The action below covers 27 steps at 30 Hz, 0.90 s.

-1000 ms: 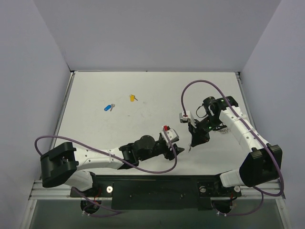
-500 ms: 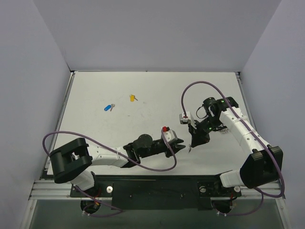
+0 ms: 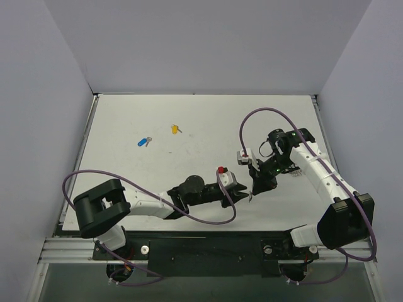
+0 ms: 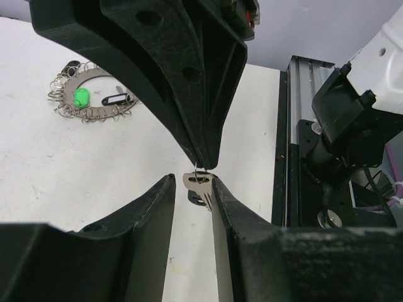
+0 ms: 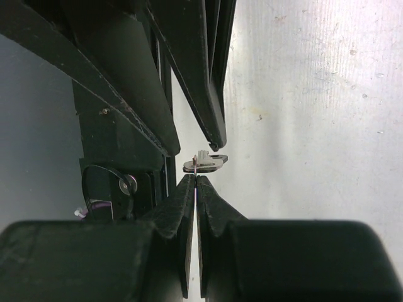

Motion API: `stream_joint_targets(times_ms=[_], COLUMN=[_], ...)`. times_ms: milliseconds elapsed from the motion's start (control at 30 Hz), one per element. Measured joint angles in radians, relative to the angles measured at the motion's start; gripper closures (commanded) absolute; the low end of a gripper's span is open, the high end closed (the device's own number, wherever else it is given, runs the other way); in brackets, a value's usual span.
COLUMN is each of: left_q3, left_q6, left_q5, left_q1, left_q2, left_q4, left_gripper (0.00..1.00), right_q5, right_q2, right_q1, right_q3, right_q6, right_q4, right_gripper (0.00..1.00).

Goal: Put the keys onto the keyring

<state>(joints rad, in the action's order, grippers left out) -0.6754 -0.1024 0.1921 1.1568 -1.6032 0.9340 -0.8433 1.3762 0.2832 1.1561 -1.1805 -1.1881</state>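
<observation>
White counter (image 3: pixel 208 119) lies under your arms, and near its front edge a silver key (image 4: pixel 200 184) touches a thin ring (image 4: pixel 200 170) that your right tool (image 5: pixel 196 178) holds clamped between fully closed tips. Your left tool (image 4: pixel 193 184) brackets that key with its fingers part-way apart, and you cannot tell whether they pinch it. Blue key (image 3: pixel 141 143) and yellow key (image 3: pixel 174 129) lie near each other at the far left, and a green key (image 4: pixel 80 97) lies beyond the tools.

Blue-head key (image 3: pixel 144 141), yellow-head key (image 3: pixel 175 129), green-head key (image 4: pixel 81 97) — wht table (image 3: pixel 208 119), purple cables (image 3: pixel 271 108), pale-gry walls (image 3: pixel 201 44).
</observation>
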Motion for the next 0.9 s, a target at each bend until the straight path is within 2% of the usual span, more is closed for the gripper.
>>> stream_joint_targets(times_ms=[333,467,667,900], left_q3=[-0.032,-0.037,-0.060,-0.069], left_q6=[-0.017,-0.021,-0.021,-0.021], left_q5=[0.023,0.031,0.053,0.067], left_q1=[0.000,0.000,0.000,0.000], left_q2=[-0.024,-0.031,-0.033,-0.034], left_q4=[0.005,0.003,-0.013,-0.033], left_gripper=[0.68,0.75,0.78,0.77], right_q5=[-0.003,-0.004,-0.010,-0.006], right_q2=[0.000,0.000,0.000,-0.001], right_q1=[0.006,0.006,0.006,0.006], right_q3=[-0.002,-0.002,-0.002,-0.002], right_q6=[-0.003,-0.006,-0.014,-0.022], right_q4=[-0.001,-0.002,-0.010,-0.017], right_gripper=[1.00,1.00,1.00,1.00])
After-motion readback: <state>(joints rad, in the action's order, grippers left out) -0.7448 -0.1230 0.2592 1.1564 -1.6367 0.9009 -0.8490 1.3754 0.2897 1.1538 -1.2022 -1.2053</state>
